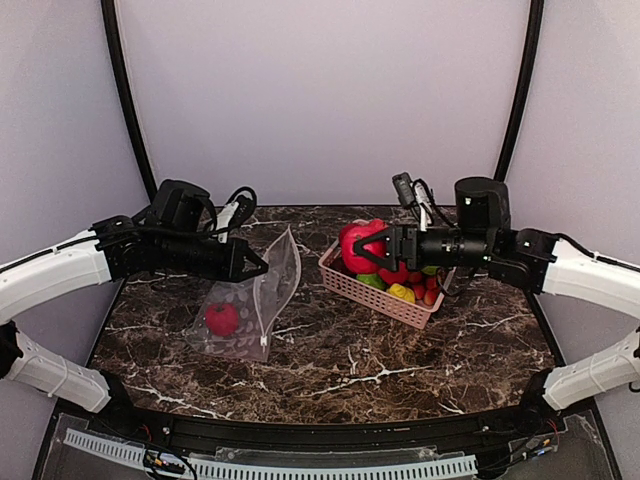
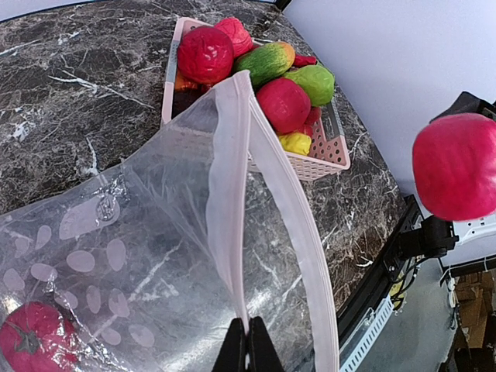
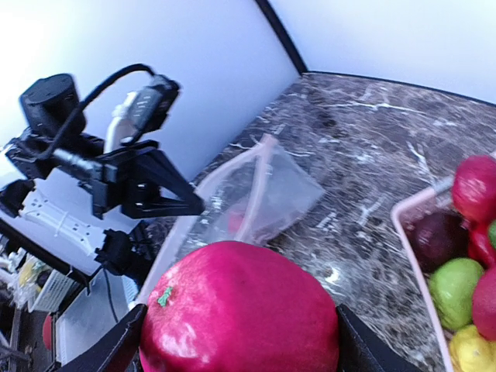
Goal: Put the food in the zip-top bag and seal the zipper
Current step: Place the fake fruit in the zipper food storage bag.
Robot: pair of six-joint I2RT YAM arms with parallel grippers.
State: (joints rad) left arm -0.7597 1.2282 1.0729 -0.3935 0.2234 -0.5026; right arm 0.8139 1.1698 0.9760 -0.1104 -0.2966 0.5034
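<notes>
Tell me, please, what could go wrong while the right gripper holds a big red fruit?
The red fruit looks wide against the bag mouth, which the left gripper pinches at one spot on the zipper; it may snag or push the bag away. Round and glossy, it could also slip from the right gripper.

No text, label, brand, number or sign is readable in any view; the bag (image 2: 155, 256) is printed with whitish dots.

2 robot arms (image 1: 60, 270), 1 zip-top bag (image 1: 275, 275), 1 pink basket (image 1: 385, 298). Red fruit outside basket: 1 bagged fruit (image 1: 221, 319), 1 gripped fruit (image 1: 352, 238). In basket, min. 3 red pieces (image 2: 205, 54), 2 green pieces (image 2: 310, 81), 1 yellow piece (image 2: 296, 142); exact no. unclear.
</notes>
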